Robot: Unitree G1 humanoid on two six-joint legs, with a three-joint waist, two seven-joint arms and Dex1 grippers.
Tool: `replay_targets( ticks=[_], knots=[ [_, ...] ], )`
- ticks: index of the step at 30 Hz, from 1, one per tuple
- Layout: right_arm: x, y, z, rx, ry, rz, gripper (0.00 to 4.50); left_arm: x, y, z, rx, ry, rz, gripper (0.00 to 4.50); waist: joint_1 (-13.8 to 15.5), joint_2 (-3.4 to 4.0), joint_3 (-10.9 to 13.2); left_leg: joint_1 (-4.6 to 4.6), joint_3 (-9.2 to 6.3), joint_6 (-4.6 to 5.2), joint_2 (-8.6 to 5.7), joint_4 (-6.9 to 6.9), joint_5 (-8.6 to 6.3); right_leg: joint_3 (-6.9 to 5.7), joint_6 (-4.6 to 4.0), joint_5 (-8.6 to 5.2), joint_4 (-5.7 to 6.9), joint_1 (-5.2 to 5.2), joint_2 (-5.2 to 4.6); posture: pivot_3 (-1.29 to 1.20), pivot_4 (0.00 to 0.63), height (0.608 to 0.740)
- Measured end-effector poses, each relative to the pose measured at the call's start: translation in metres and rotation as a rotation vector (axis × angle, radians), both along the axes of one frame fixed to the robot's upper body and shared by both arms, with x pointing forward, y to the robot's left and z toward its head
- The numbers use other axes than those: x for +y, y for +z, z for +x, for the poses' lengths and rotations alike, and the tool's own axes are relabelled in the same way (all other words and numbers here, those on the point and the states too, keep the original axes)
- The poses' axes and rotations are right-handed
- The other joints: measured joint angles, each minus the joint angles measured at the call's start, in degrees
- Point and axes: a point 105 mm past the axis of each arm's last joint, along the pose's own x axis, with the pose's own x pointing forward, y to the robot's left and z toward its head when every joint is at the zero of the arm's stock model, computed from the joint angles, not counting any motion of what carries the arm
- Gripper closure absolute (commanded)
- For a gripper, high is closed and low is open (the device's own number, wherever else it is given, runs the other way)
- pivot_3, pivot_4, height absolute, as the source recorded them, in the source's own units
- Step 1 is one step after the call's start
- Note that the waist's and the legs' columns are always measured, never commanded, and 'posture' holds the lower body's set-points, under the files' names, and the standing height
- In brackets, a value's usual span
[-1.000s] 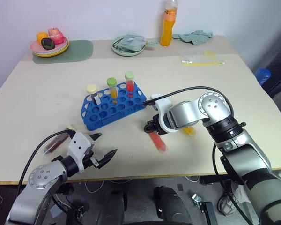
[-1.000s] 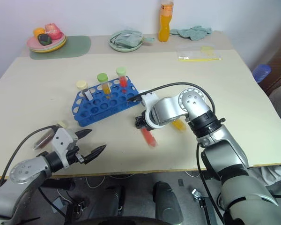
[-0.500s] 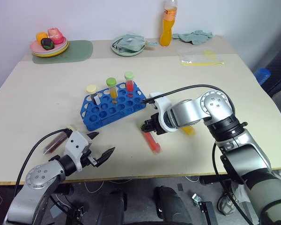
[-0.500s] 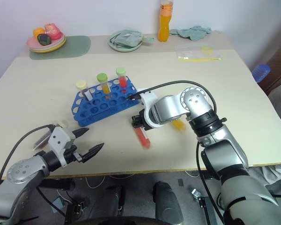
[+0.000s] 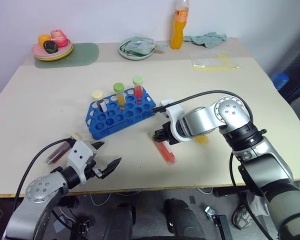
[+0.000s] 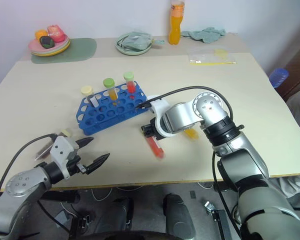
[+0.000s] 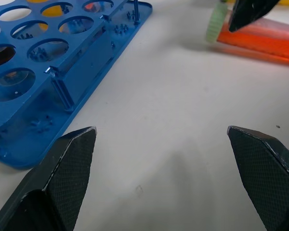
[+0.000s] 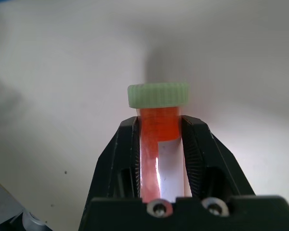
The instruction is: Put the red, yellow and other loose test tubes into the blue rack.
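The blue rack point(image 5: 121, 116) sits mid-table with three capped tubes standing along its far row. My right gripper point(image 5: 160, 135) is shut on a red test tube point(image 5: 166, 150) just below its green cap point(image 8: 159, 95). That tube slants down to the table, right of the rack. A yellow test tube point(image 5: 202, 139) lies partly hidden behind my right arm. A dark brown test tube point(image 5: 55, 153) lies near the table's front left edge. Beside it, my left gripper point(image 5: 110, 153) hovers open and empty, facing the rack point(image 7: 53, 72).
At the back stand an orange drink bottle point(image 5: 178, 25), a green plate with a cloth point(image 5: 137, 48), stacked plates of toy food point(image 5: 52, 47) on a green mat, another cloth point(image 5: 206, 38) and a clear bag point(image 5: 215, 61). The table's front edge is near my left gripper.
The red tube's lower end swung slightly left, then back right, in my right gripper. The left gripper has stayed open in the same place.
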Motion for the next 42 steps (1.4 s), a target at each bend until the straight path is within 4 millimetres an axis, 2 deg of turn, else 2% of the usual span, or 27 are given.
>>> replay_targets(
  ticks=[5, 7, 8, 10, 13, 14, 16, 20, 25, 30, 39, 42],
  knots=[
    [0.004, 0.004, -0.003, 0.0, 0.032, 0.035, 3.62, 0.0, 0.0, 0.0, 0.001, 0.001, 0.001, 0.0, 0.0, 0.01, 0.0, -0.01, 0.0, 0.0, 0.0, -0.01, 0.0, 0.0, 0.0, 0.0, -0.02, 0.0, 0.0, 0.0, 0.15, 0.74],
    [0.012, 0.016, -0.009, -0.031, 0.099, 0.108, 3.62, 0.001, 0.0, 0.0, 0.001, 0.006, 0.001, 0.0, 0.1, 0.03, 0.0, -0.02, -0.01, 0.0, 0.0, -0.02, 0.0, 0.0, 0.01, 0.0, -0.04, -0.01, 0.0, 0.0, 0.15, 0.74],
    [0.019, 0.03, -0.011, -0.101, 0.149, 0.159, 3.62, 0.003, 0.001, 0.0, -0.003, 0.014, 0.001, 0.0, 0.0, 0.05, 0.0, -0.06, -0.01, 0.01, 0.0, -0.03, -0.01, -0.01, 0.01, 0.0, -0.04, -0.08, 0.01, 0.0, 0.15, 0.74],
    [0.031, 0.073, -0.01, -0.301, 0.213, 0.312, 3.62, 0.009, 0.005, -0.001, -0.013, 0.04, -0.008, 0.0, -0.1, 0.06, 0.0, -0.07, -0.02, 0.01, 0.02, -0.05, -0.01, -0.03, 0.02, -0.01, -0.04, -0.12, 0.04, 0.0, 0.15, 0.74],
    [0.032, 0.126, 0.001, -0.603, 0.204, 0.529, 3.62, 0.014, 0.008, 0.0, -0.02, 0.084, -0.034, 0.0, 0.1, -0.03, 0.0, -0.03, -0.01, 0.01, 0.02, -0.05, -0.01, -0.04, 0.03, -0.01, -0.09, -0.05, 0.03, 0.0, 0.15, 0.74],
    [0.03, 0.131, 0.006, -0.667, 0.19, 0.555, 3.62, 0.014, 0.008, 0.0, -0.022, 0.093, -0.046, 0.0, 0.2, -0.04, 0.0, -0.01, -0.01, 0.01, 0.02, -0.04, -0.01, -0.04, 0.03, -0.01, -0.09, -0.01, 0.03, 0.0, 0.15, 0.74],
    [0.028, 0.125, 0.023, -0.827, 0.141, 0.584, 3.62, 0.013, 0.011, 0.005, -0.044, 0.129, -0.086, 0.0, 0.3, -0.08, 0.0, 0.0, 0.02, 0.01, 0.01, -0.02, -0.01, -0.03, 0.04, 0.0, -0.1, 0.01, 0.01, 0.0, 0.15, 0.74],
    [0.033, 0.105, 0.05, -0.965, 0.001, 0.639, 3.62, 0.011, 0.025, 0.018, -0.116, 0.167, -0.107, 0.0, -0.1, -0.02, 0.0, -0.01, 0.03, -0.01, 0.02, -0.05, 0.0, 0.0, 0.02, 0.02, 0.05, -0.12, 0.03, 0.0, 0.15, 0.74],
    [0.032, 0.102, 0.057, -1.161, -0.035, 0.635, 3.62, 0.011, 0.028, 0.021, -0.132, 0.185, -0.111, 0.0, -0.3, -0.03, 0.0, -0.02, 0.03, -0.01, 0.01, -0.09, -0.01, 0.0, 0.02, 0.02, 0.0, -0.12, -0.02, 0.0, 0.15, 0.74],
    [0.032, 0.073, 0.068, -1.182, -0.08, 0.578, 3.62, 0.005, 0.026, 0.023, -0.119, 0.171, -0.117, 0.0, -0.9, -0.02, 0.0, -0.01, 0.01, -0.03, 0.0, -0.08, 0.0, 0.0, 0.01, 0.02, 0.06, -0.11, -0.02, 0.0, 0.15, 0.74],
    [0.021, 0.06, 0.075, -1.226, -0.1, 0.534, 3.62, 0.0, 0.026, 0.024, -0.119, 0.155, -0.122, 0.0, -1.1, -0.02, 0.0, 0.02, -0.01, -0.03, 0.0, -0.1, 0.0, 0.0, 0.01, 0.02, 0.08, -0.11, 0.0, 0.0, 0.15, 0.74],
    [0.025, 0.052, 0.072, -1.202, -0.084, 0.549, 3.62, 0.0, 0.028, 0.024, -0.125, 0.152, -0.122, 0.0, -1.1, -0.01, 0.0, 0.02, -0.01, -0.03, 0.0, -0.1, 0.0, 0.0, 0.01, 0.02, 0.08, -0.11, 0.0, 0.0, 0.15, 0.74]
  ],
)
